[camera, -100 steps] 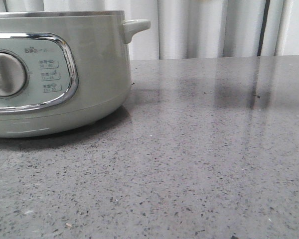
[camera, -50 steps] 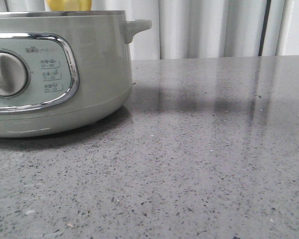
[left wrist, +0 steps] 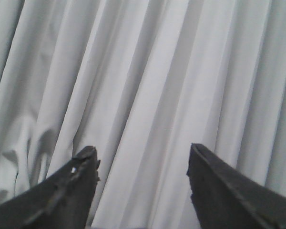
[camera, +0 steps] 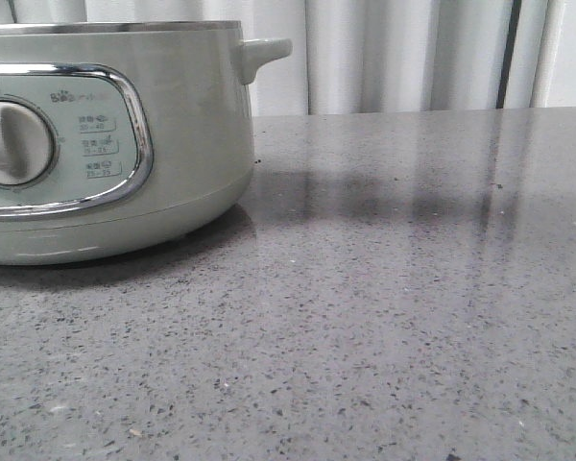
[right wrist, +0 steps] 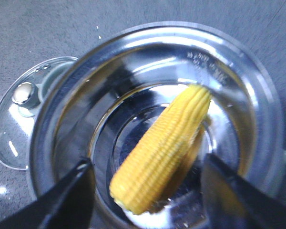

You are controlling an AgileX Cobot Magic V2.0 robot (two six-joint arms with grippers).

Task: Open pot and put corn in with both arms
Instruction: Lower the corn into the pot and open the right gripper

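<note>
The corn lies inside the pot, resting at a slant on the shiny metal floor of the open bowl, its narrow tip near the far wall and its broad end toward the right tool; nothing grips the cob. The right tool hangs above the bowl with its two dark fingers spread wide apart, one to each side of the cob and clear of it. In the front view the pot stands at the left on the grey speckled table, showing its pale grey-green wall, the chrome-framed panel with the round dial, the stubby side handle and the metal rim; the corn is hidden behind the wall in this view. A glass lid with a metal knob lies flat on the table just beside the pot, partly hidden by the rim. The left tool is raised and faces a pleated white curtain; its fingers stand apart and hold nothing.
</note>
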